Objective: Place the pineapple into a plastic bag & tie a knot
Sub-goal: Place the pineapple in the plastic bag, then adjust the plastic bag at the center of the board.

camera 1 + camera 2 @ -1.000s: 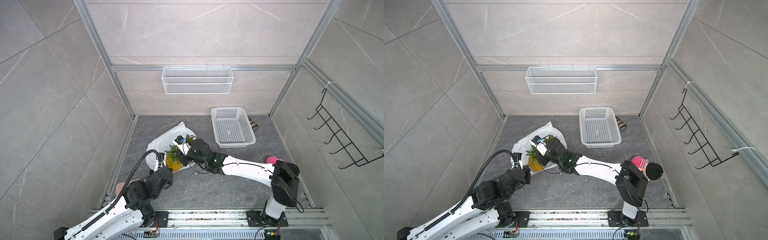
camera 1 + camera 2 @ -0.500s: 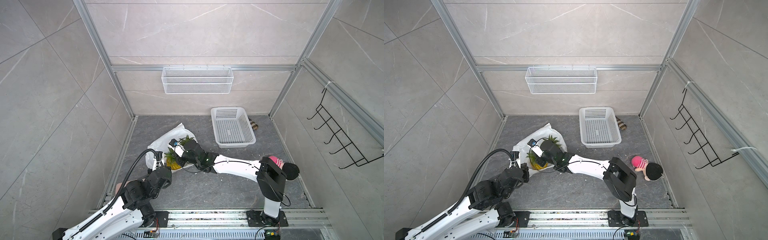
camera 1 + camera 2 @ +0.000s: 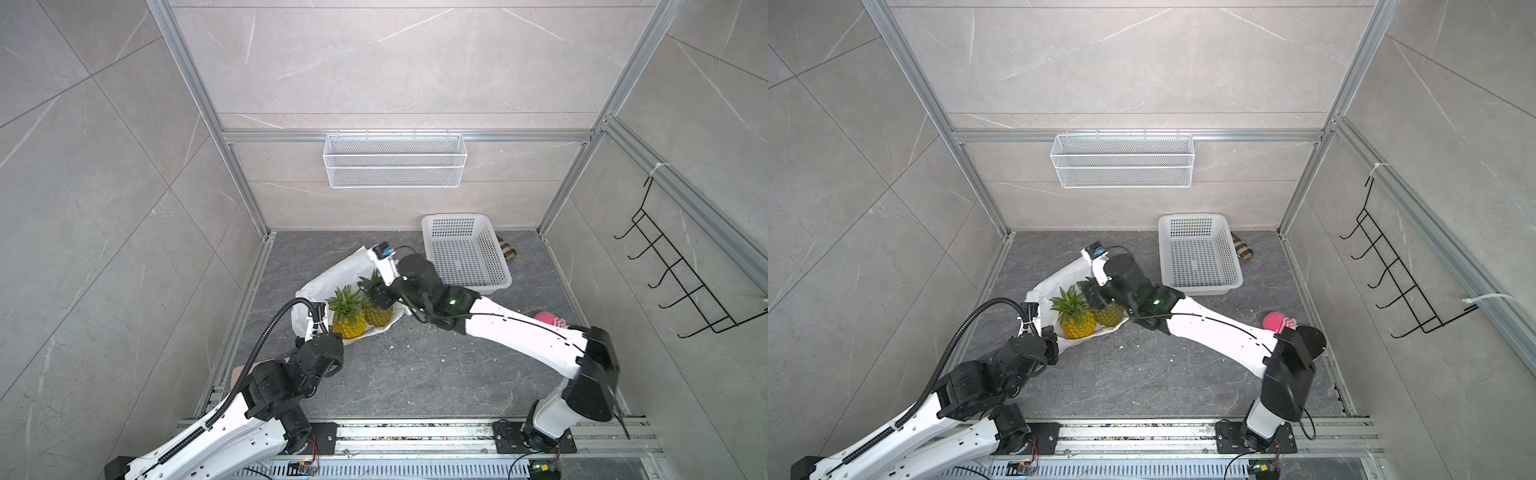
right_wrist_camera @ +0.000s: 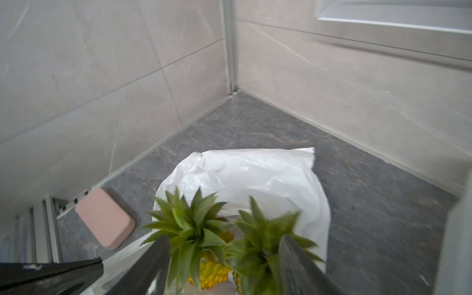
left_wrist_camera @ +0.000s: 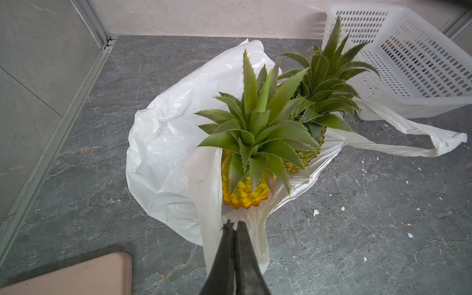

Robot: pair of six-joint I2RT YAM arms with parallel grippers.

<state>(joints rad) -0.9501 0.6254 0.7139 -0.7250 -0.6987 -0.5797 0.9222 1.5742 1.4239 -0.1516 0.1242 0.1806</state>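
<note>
Left gripper (image 5: 233, 226) pinches bag (image 5: 163, 143) rim at bag's 7 o'clock; right gripper (image 4: 223, 241) spread wide over pineapple (image 4: 258, 229) crown.

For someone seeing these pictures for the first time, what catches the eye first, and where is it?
The left pineapple and the right pineapple stand upright side by side at the open mouth of the white plastic bag, on the left part of the grey floor. The left end effector is shut on the bag's edge, and the right end effector is open above the leafy crowns.
</note>
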